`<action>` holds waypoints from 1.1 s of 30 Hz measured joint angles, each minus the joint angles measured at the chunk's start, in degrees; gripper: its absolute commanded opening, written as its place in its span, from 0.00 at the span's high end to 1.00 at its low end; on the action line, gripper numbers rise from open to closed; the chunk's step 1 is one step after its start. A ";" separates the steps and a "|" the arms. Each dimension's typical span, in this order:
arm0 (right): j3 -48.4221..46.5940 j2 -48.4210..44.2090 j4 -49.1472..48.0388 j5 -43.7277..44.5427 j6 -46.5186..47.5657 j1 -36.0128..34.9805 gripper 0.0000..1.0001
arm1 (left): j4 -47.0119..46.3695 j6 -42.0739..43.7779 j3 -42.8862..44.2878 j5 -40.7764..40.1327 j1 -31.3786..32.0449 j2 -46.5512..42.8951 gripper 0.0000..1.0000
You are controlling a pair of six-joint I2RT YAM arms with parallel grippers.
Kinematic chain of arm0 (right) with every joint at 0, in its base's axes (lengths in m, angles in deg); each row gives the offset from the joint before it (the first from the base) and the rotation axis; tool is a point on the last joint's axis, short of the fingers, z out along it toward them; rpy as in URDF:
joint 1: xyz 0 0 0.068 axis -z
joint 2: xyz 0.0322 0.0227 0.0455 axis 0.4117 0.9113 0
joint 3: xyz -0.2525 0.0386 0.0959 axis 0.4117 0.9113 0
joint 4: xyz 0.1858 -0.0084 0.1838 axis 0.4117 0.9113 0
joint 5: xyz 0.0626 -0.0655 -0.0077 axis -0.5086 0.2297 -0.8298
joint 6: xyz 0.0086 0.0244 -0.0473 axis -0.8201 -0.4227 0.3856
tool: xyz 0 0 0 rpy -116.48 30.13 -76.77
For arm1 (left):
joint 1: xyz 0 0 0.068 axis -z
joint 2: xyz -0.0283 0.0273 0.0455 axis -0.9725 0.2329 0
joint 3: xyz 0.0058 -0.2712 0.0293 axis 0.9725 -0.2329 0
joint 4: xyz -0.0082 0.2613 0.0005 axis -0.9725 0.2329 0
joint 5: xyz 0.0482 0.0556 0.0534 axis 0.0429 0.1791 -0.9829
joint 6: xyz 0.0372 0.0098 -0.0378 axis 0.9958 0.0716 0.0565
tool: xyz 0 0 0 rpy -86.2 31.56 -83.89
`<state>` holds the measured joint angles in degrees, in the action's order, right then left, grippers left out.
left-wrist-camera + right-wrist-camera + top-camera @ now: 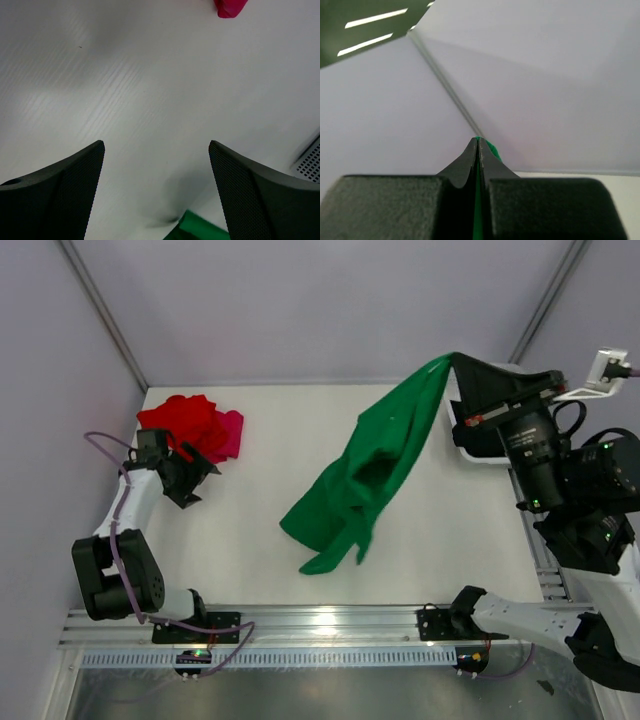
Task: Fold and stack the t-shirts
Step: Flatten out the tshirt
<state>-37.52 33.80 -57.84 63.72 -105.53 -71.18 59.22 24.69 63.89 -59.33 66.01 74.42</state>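
My right gripper [455,362] is shut on the bright green t-shirt [365,465] and holds it high at the far right; the shirt hangs down, its lower part trailing on the white table. In the right wrist view [478,142] green cloth [490,147] shows between the closed fingers. A red t-shirt [180,420] and a magenta-pink t-shirt [230,435] lie bunched at the far left. My left gripper [205,472] is open and empty beside them, over bare table [157,145]. A pink corner [230,7] and a green corner [197,227] show in the left wrist view. The black t-shirt is partly visible at the far right.
A white lattice basket [462,440] stands at the far right edge, mostly hidden behind my right arm; its lattice edge shows in the left wrist view [310,162]. Grey walls close in the table at back and sides. A metal rail [320,625] runs along the near edge.
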 measured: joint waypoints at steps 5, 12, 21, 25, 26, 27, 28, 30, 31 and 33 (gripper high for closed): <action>0.85 -3.41 4.48 17.53 -2.67 0.02 0.97 | -0.92 -0.81 0.00 0.74 0.02 1.40 0.13; 5.84 1.99 24.28 23.98 -12.59 0.11 0.97 | -0.90 -0.81 0.00 0.74 0.02 1.49 0.13; -1.55 21.44 35.28 7.65 -10.23 0.11 0.97 | -0.94 -1.05 -0.02 0.74 0.02 1.49 0.13; -8.61 27.87 33.99 -4.37 -5.51 -0.48 0.97 | -0.92 -1.14 -0.28 0.70 0.02 1.46 0.13; -9.42 28.59 33.33 -7.48 -4.50 -0.70 0.97 | -0.92 -1.16 -0.35 0.70 0.02 1.46 0.13; -9.75 28.89 32.02 -11.04 -3.72 -0.90 0.97 | -0.92 -1.18 -0.44 0.68 0.02 1.46 0.13; -9.75 28.92 30.36 -14.14 -3.02 -1.05 0.97 | -0.94 -1.18 -0.52 0.68 0.02 1.46 0.13; -9.20 28.20 25.92 -19.80 -2.54 -1.20 0.97 | -0.90 -1.18 -0.66 0.68 0.02 1.46 0.13; -8.72 27.61 23.54 -21.84 -2.47 -1.25 0.97 | -0.87 -1.18 -0.68 0.66 0.02 1.46 0.13; -6.38 25.24 17.40 -24.70 -3.26 -1.40 0.97 | -0.92 -1.18 -0.68 0.63 0.02 1.44 0.13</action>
<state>-43.90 59.04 -40.44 39.02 -108.79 -72.58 58.30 23.51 63.21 -58.70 66.03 75.86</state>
